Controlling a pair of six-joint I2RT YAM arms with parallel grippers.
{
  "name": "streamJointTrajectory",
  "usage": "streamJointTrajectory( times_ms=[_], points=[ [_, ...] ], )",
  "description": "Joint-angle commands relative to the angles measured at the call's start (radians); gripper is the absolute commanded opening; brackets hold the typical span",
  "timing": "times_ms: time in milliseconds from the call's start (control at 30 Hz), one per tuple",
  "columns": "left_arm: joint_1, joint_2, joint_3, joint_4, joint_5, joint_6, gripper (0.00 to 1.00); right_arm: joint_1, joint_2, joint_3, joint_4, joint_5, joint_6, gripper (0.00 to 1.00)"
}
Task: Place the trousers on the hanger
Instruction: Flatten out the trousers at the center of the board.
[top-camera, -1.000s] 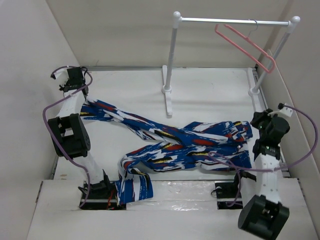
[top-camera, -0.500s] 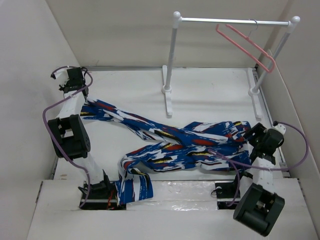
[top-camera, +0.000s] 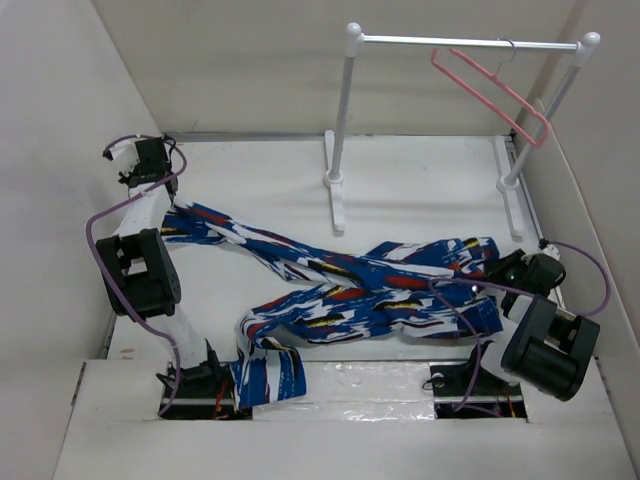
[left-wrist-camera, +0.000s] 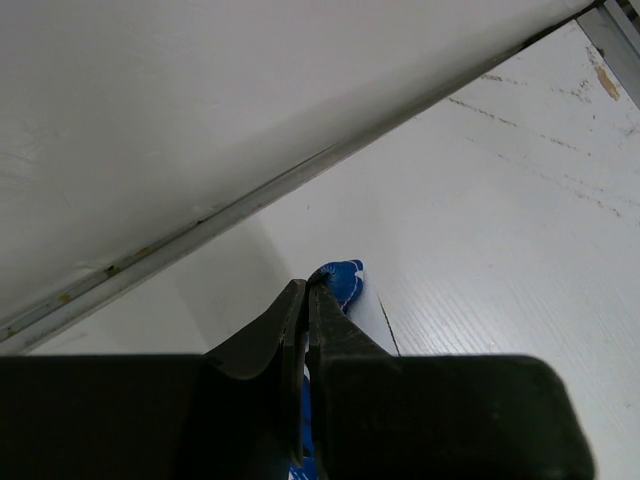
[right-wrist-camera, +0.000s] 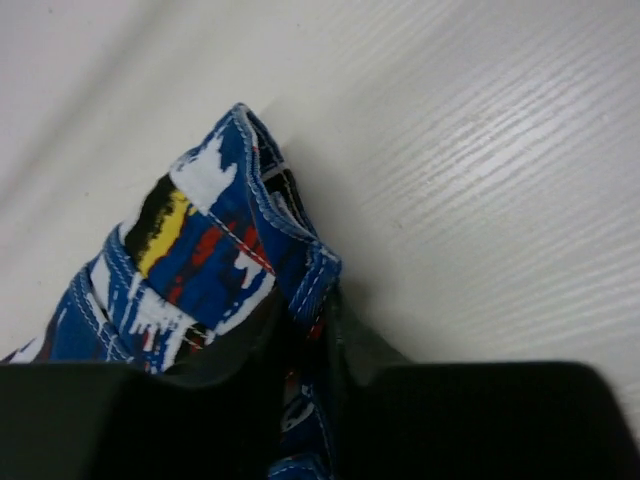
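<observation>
Trousers (top-camera: 350, 285) lie twisted across mid-frame; hanger (top-camera: 495, 90) is upper right on rail (top-camera: 440, 41). L gripper (left-wrist-camera: 305, 290) pinches just a fabric tip; R gripper (right-wrist-camera: 310, 320) is clamped on a folded edge. Risk: thin L pinch slips on lift, crossed legs tangle.

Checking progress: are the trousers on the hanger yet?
Off. The trousers lie sprawled on the table; the hanger hangs bare on the rail.

Legible text: none, no labels, brand marks, numbers or signs readable in any view, print on the trousers (top-camera: 370, 285) abstract brushstroke splashes only, no lettering.
</observation>
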Motion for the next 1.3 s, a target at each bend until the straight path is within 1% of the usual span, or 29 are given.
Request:
streamJointTrajectory(
  times_ms=[0,67,100,133,167,233,267,333,367,467,500,567,600,733,767,800,833,867,900,933,967,1000,1033,1067,1100,1133,1167,1200,1267],
  points=[
    [0.001,-0.043,-0.019,0.038,-0.041,0.016,0.0,0.02,-0.008,0.001,0.171,-0.042,0.036,0.07],
    [0.001,-0.045,-0.017,0.035,-0.047,0.016,0.0,0.034,-0.051,0.012,0.122,-0.029,0.028,0.0],
    [0.001,-0.045,-0.014,0.033,-0.049,0.016,0.0,0.049,-0.085,0.015,0.09,-0.018,0.023,0.0],
    [0.001,-0.046,-0.011,0.032,-0.053,0.018,0.0,0.058,-0.179,0.019,0.05,0.001,0.016,0.0],
    [0.001,-0.047,0.003,0.027,-0.064,0.019,0.0,0.069,-0.236,0.029,-0.061,0.061,0.005,0.0],
    [0.001,-0.045,0.018,0.019,-0.075,0.025,0.0,0.12,-0.355,0.076,-0.164,0.144,-0.023,0.0],
    [0.001,-0.045,0.033,0.018,-0.081,0.027,0.0,0.143,-0.44,0.096,-0.232,0.234,-0.029,0.0],
    [0.001,-0.045,0.044,0.015,-0.086,0.025,0.0,0.192,-0.478,0.167,-0.271,0.301,-0.041,0.0],
    [0.001,-0.046,0.046,0.016,-0.095,0.024,0.0,0.206,-0.454,0.194,-0.292,0.339,-0.049,0.0],
    [0.01,-0.048,0.041,0.025,-0.112,0.021,0.0,0.23,-0.342,0.311,-0.297,0.347,-0.064,0.0],
    [0.01,-0.048,0.038,0.024,-0.121,0.019,0.0,0.244,-0.243,0.34,-0.297,0.353,-0.066,0.0],
    [0.01,-0.059,0.018,0.033,-0.148,0.007,0.0,0.244,-0.144,0.421,-0.291,0.366,-0.06,0.0],
    [0.01,-0.065,0.007,0.042,-0.155,0.004,0.0,0.244,-0.058,0.444,-0.285,0.363,-0.041,0.0],
    [0.01,-0.106,-0.033,0.088,-0.188,-0.016,0.0,0.244,0.094,0.535,-0.213,0.358,0.015,0.0],
    [0.01,-0.128,-0.037,0.104,-0.2,-0.027,0.0,0.244,0.123,0.58,-0.197,0.349,0.019,0.0],
    [0.01,-0.141,-0.058,0.12,-0.208,-0.034,0.0,0.244,0.157,0.61,-0.205,0.334,0.019,0.0],
    [0.01,-0.172,-0.074,0.178,-0.207,-0.032,0.0,0.244,0.227,0.643,-0.22,0.317,0.019,0.01],
    [0.019,-0.186,-0.089,0.2,-0.193,-0.027,0.0,0.23,0.26,0.677,-0.27,0.292,0.017,0.05],
    [0.019,-0.195,-0.103,0.219,-0.173,-0.025,0.0,0.218,0.29,0.728,-0.281,0.262,0.022,0.11],
    [0.03,-0.198,-0.102,0.229,-0.149,-0.027,0.0,0.198,0.313,0.736,-0.277,0.236,0.031,0.13],
    [0.03,-0.185,-0.092,0.213,-0.123,-0.038,0.0,0.186,0.333,0.731,-0.215,0.153,0.039,0.18],
    [0.03,-0.171,-0.054,0.193,-0.115,-0.048,0.0,0.186,0.332,0.689,-0.162,0.101,0.048,0.33],
    [0.03,-0.136,-0.036,0.167,-0.092,-0.054,0.0,0.175,0.303,0.661,-0.1,0.058,0.054,0.41],
    [0.03,-0.116,-0.017,0.148,-0.089,-0.061,0.0,0.175,0.276,0.636,-0.096,0.059,0.054,0.5],
    [0.03,-0.091,0.022,0.124,-0.08,-0.068,0.0,0.175,0.245,0.612,-0.099,0.07,0.031,0.69],
    [0.03,-0.045,0.042,0.092,-0.058,-0.067,0.0,0.184,0.213,0.551,-0.099,0.079,0.017,0.75],
    [0.03,-0.022,0.065,0.075,-0.059,-0.071,0.0,0.184,0.179,0.521,-0.101,0.105,0.006,0.78],
    [0.03,-0.005,0.091,0.07,-0.059,-0.068,0.0,0.184,0.116,0.492,-0.107,0.125,-0.009,0.83],
    [0.019,0.03,0.102,0.072,-0.044,-0.045,0.0,0.171,0.062,0.416,-0.143,0.148,-0.02,0.89]
  ],
)
